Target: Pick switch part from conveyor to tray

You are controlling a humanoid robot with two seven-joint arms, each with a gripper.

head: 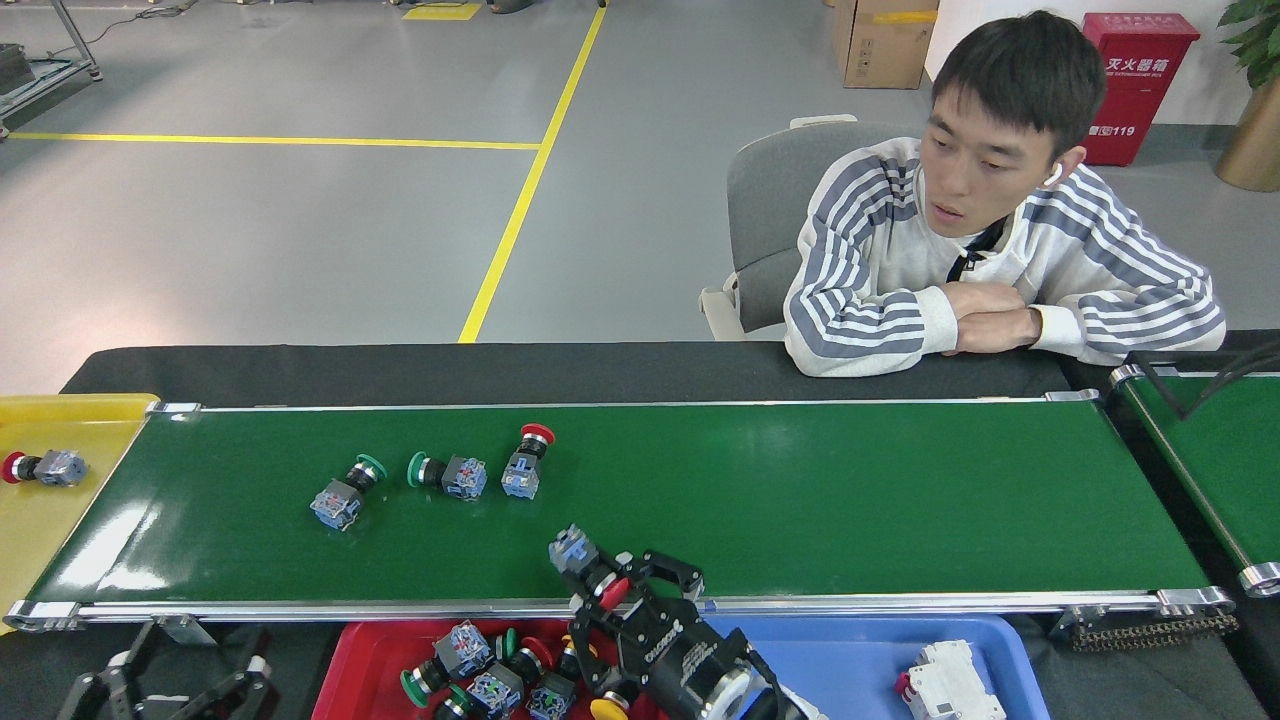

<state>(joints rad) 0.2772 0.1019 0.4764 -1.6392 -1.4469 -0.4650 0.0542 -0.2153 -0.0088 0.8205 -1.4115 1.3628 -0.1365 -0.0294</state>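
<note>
My right gripper (625,597) is shut on a switch part (575,550) with a red button and a grey-blue body. It holds the part over the near rail of the conveyor (800,500), just above the red tray (352,655). That tray holds several switch parts. Three more lie on the belt: a green-capped one (340,495), another green-capped one (448,473) and a red-capped one (525,465). My left gripper (190,668) is low at the bottom left, off the belt, its fingers spread with nothing between them.
A blue tray (860,670) at the bottom right holds a white breaker (940,685). A yellow tray (60,425) at the belt's left end holds a red-capped part (40,467). A person (990,260) leans on the far side. A second green belt (1215,455) is at right.
</note>
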